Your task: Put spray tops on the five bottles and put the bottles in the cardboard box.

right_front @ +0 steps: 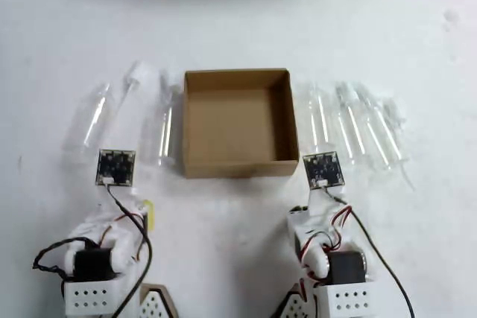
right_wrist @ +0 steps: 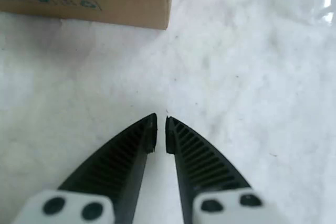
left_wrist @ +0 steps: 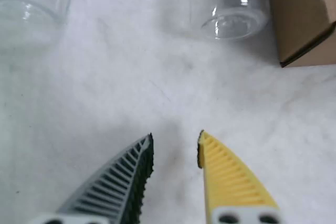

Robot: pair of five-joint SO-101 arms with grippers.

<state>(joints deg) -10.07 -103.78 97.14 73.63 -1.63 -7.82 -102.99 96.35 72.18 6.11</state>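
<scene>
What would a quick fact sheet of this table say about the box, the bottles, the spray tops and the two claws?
Box: open brown cardboard box, mid-table, no bottles in it
Left of box: two clear plastic bottles, lying down
Right of box: three clear plastic bottles, lying side by side
Spray tops: one white spray top loose by the left pair; others too faint to tell
Left gripper: over the white table, slightly open, holding nothing
Right gripper: over the table, shut, holding nothing
</scene>
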